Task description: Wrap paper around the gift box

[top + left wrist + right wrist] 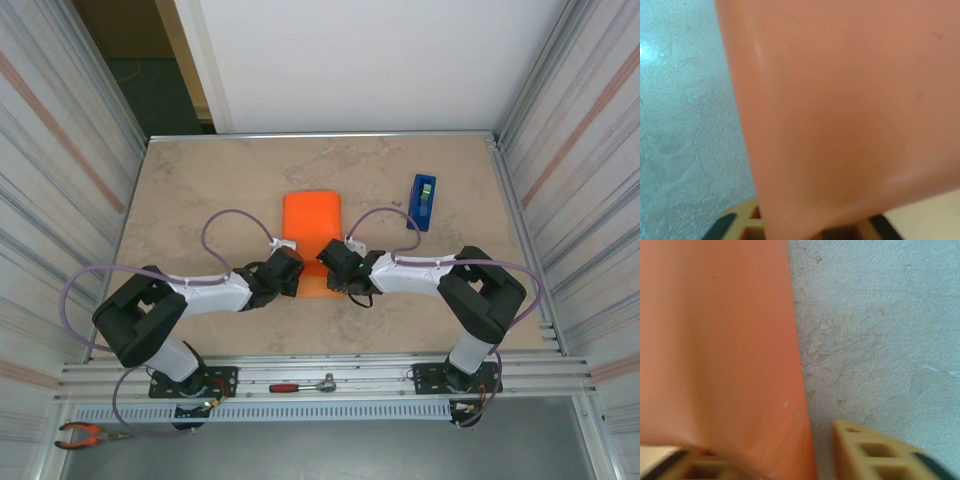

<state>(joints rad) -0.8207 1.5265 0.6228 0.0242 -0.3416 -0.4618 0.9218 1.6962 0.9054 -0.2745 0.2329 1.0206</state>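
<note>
At table [200,190] ctr the paper [311,225] is laid over the gift box, judged hidden beneath, & its near flap is held up, pinched in the narrowed left gripper [292,272], while the right gripper [330,258] is parted, edge loose betw. jaws, prob. for a regrip.

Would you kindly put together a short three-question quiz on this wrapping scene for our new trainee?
1. Seen from above, where is the blue tape dispenser relative to the orange paper? A) to its right B) to its left C) on top of it
2. True or false: the left gripper and right gripper both sit at the paper's near end.
3. Fill in: between the right gripper's fingers lies the ____.
Key: 1 A; 2 true; 3 paper.
</note>
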